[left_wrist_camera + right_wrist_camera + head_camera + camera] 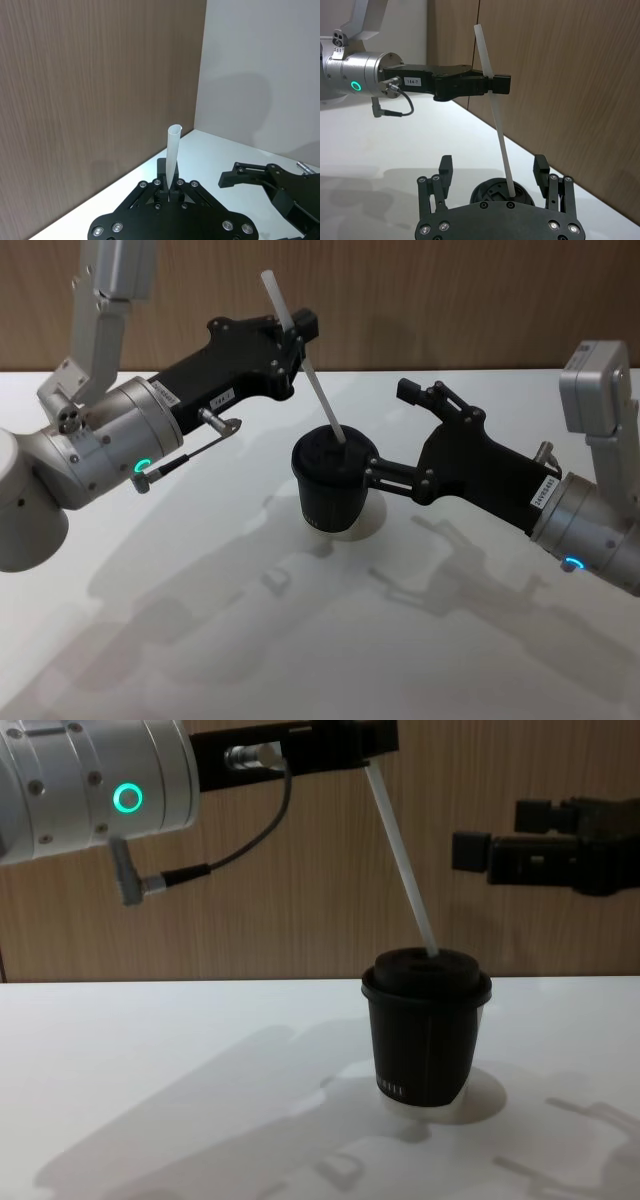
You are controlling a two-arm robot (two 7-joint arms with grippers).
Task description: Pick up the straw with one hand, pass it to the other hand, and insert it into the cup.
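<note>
White plastic makes up the long, thin, straight straw (pixel 305 358), which we find clamped between the closed fingers of the left hand (pixel 297 328), the long black one with a silver cylindrical wrist and a glowing green ring light. We record the grip above the straw's midpoint, with a short length projecting past the fingers, as the left wrist view (pixel 173 155) confirms.

We see the right hand (pixel 400 425), black and blocky, with its fingers spread wide apart and holding nothing; in the right wrist view its fingers (pixel 445 170) stand either side of the cup and clear of it.

We find the black paper coffee cup (pixel 332 485), with black domed plastic lid and small white lettering, upright on the white desk (pixel 200 640), near the middle between the two arms. We cannot read the lettering.

We note the straw's lower end is at the top of the lid, still in view and not inserted. Its long axis runs steeply, tilted, the upper end leaning toward the robot's left and the lower end pointing down at the cup.
</note>
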